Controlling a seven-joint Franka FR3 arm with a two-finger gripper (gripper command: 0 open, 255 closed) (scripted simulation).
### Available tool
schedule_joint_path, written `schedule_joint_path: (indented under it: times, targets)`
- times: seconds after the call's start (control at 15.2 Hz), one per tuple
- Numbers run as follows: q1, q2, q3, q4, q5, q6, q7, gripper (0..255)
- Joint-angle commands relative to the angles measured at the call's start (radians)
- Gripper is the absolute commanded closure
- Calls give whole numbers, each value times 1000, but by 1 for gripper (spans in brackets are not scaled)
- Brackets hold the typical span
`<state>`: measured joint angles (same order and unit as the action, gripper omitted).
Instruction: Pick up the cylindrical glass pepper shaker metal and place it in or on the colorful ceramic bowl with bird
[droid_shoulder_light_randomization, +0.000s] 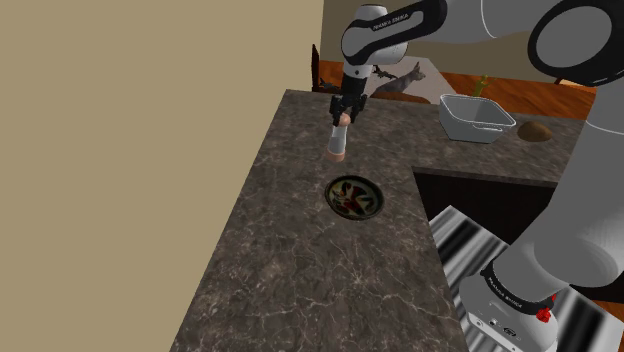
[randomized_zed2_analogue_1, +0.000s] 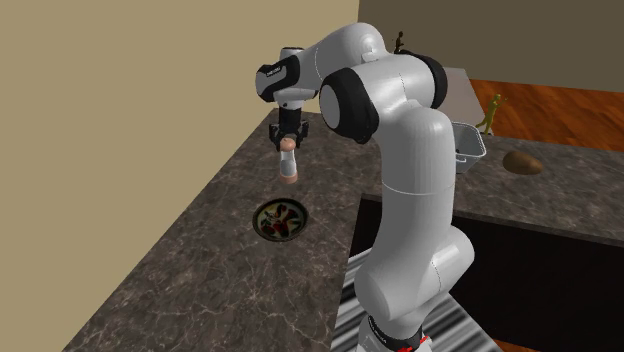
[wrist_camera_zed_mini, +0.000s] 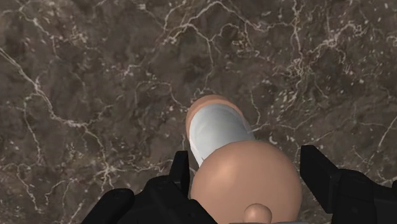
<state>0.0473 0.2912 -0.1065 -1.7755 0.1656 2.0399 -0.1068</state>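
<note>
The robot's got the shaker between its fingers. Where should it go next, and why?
Probably up, then sideways, until the shaker hangs over the bowl. The pepper shaker still stands on the counter between the gripper's fingers, and the bowl sits off to one side, not beneath it.

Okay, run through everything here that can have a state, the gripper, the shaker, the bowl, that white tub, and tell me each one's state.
gripper: shut on the pepper shaker's cap.
pepper shaker: standing on the countertop, roughly upright.
bowl: upright on the countertop, nothing in it.
white tub: upright, no contents visible.
</note>
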Motion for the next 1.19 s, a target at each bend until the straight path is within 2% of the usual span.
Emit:
schedule_joint_path:
  times: [0.0,0.46,1.12]
  targets:
    - [0,0,0,0,0,0,0,255]
    - [0,0,0,0,0,0,0,255]
    - [0,-37,-3,83,-12,-120,18,255]
